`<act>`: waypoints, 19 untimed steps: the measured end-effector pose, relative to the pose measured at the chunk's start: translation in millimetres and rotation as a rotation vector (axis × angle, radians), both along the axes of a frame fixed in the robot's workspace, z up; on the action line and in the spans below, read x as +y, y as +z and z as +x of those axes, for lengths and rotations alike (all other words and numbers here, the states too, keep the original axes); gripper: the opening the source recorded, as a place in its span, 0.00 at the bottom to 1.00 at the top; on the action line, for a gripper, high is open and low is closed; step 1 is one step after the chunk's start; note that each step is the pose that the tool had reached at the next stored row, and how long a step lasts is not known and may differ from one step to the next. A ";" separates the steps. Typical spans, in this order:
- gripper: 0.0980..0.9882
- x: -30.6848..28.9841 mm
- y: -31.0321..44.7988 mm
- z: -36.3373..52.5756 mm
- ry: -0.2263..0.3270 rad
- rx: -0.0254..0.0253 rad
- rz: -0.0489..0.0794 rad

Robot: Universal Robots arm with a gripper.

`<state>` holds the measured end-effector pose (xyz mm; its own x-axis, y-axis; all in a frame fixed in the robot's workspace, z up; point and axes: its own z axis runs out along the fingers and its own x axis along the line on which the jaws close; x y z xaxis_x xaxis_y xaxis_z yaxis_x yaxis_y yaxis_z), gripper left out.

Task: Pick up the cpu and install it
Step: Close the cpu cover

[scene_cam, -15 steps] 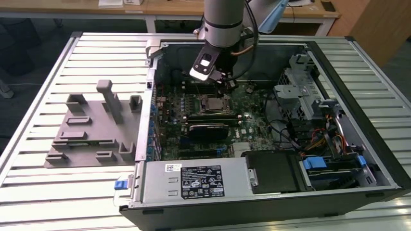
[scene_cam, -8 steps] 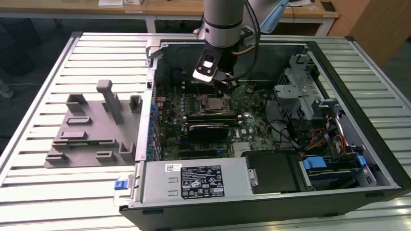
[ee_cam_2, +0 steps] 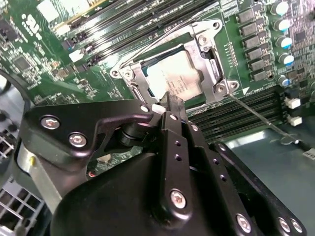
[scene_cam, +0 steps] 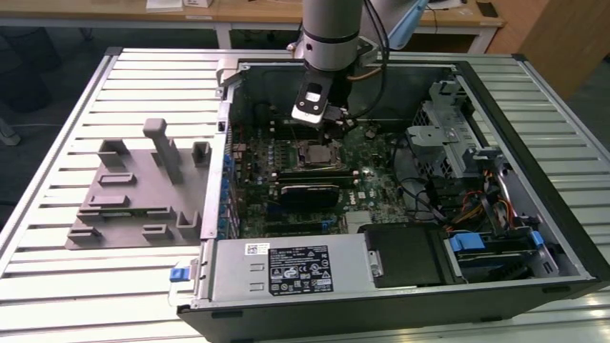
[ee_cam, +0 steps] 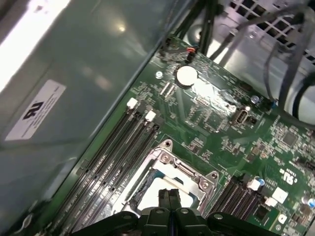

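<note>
1. Exterior view: one arm [scene_cam: 333, 36] reaches down into one open case [scene_cam: 533, 179] on the slatted table [scene_cam: 124, 286]. Its one tool [scene_cam: 329, 123] hangs just above the board's socket, where the one cpu [scene_cam: 318, 152] lies. One grey plate [scene_cam: 124, 207] with several blocks lies on the table beside the case, at the exterior view's left.
2. Second wrist view: the tool [ee_cam_2: 173, 101] has two fingers [ee_cam_2: 175, 109] pressed together with nothing between them. Their tips are just over the cpu [ee_cam_2: 172, 78], which sits flat in the socket, ringed by one metal frame [ee_cam_2: 206, 54].
3. First wrist view: the tool [ee_cam: 169, 195] is over the cpu [ee_cam: 147, 194]. On the board are one round battery [ee_cam: 186, 76] and four white clips [ee_cam: 132, 103] at the slot ends.
</note>
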<state>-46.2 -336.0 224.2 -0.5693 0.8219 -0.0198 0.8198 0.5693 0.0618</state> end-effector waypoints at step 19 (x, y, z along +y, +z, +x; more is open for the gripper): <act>0.01 0.0 -1.6 -0.2 0.298 0.0001 0.000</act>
<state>-46.5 -336.0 222.6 -0.7853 0.6188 -0.0198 0.6168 0.7847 0.0616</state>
